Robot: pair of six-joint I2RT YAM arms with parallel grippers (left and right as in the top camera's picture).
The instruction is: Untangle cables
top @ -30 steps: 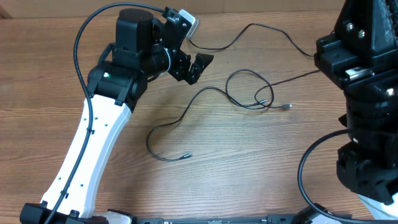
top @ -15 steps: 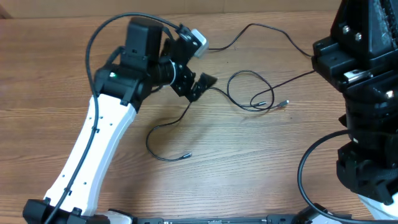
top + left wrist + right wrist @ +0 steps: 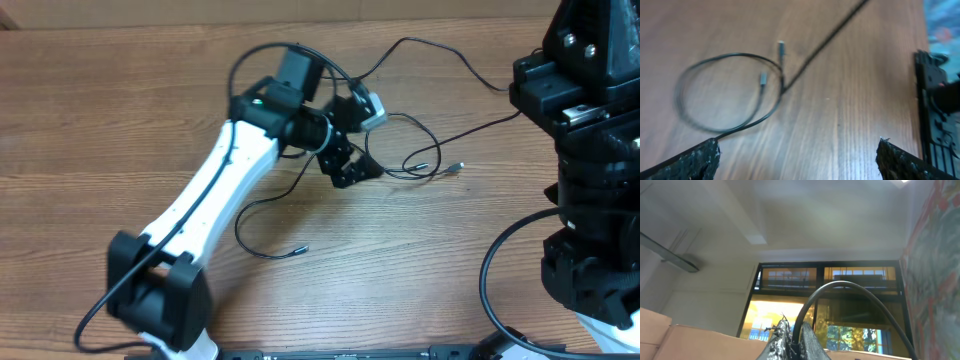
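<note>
**Left jaws wide above the loop, right gripper clenched on a cord**

I'm starting closest in, on the left wrist view. The two fingertips (image 3: 697,159) are sitting in the bottom corners of the frame, spread wide with nothing between them, so the left gripper (image 3: 799,160) is released. Just beyond it the cables (image 3: 725,92) are lying on the wooden table (image 3: 865,75). One cord is curling into a loop in the left half of the frame. Two silvery plug tips (image 3: 763,77) are showing near upper centre, where the loop crosses itself, and a straight run is heading off to the top right.

Overhead, I'm seeing a loose cord end (image 3: 300,249) lying at lower centre. Farther up, the left arm (image 3: 220,190) is reaching in from lower left, its gripper hovering at centre frame just left of the loop. Beyond that, another cord is snaking along the top centre of the frame.

The right arm (image 3: 590,150) is filling the right edge, and one cord is running up to it. I cannot tell whether they touch. The right gripper (image 3: 790,345) is showing clenched at the bottom edge of its own view, fingers pressed together and grasping a black cord.
</note>
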